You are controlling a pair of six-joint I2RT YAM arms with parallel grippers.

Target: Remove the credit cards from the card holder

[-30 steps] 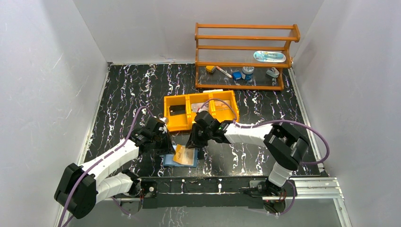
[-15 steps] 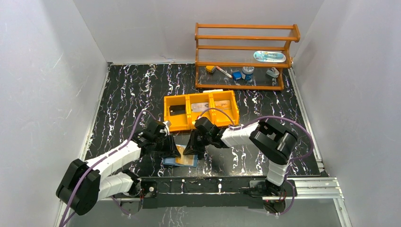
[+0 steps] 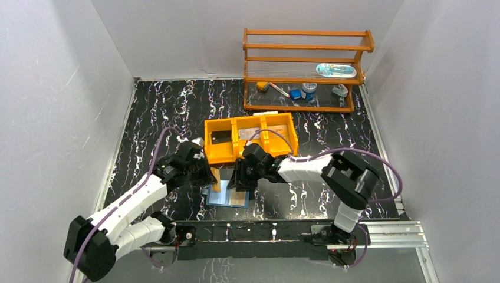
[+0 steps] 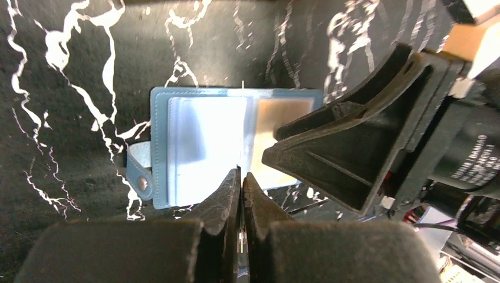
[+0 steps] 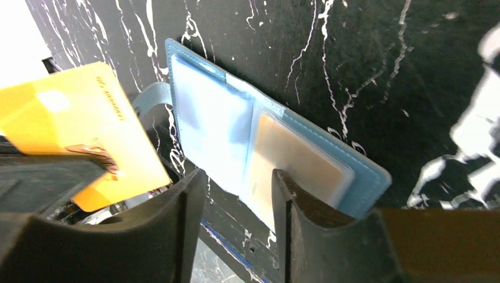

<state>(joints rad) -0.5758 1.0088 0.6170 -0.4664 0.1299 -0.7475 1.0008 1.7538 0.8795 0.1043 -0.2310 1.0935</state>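
The blue card holder [image 3: 227,197] lies open on the black marble table, between both arms. My left gripper [image 3: 207,174] is shut on the orange credit card [image 5: 76,130], held on edge above the holder's left leaf [image 4: 200,141]. In the left wrist view the card shows only as a thin line between the closed fingertips. My right gripper [image 5: 236,188] is open, its fingers [image 5: 289,206] over the holder's near edge. A tan card [image 5: 289,156] sits in the right leaf's slot.
Just behind the holder stands an orange three-compartment tray [image 3: 207,147], with a dark card [image 3: 221,139] and a silvery card [image 3: 252,132] in it. A wooden shelf [image 3: 306,59] with small items stands at the back right. White walls close in both sides.
The orange card has come out of the holder and risen on edge in my left gripper, which moved back toward the tray. My right gripper's jaws have opened wider.
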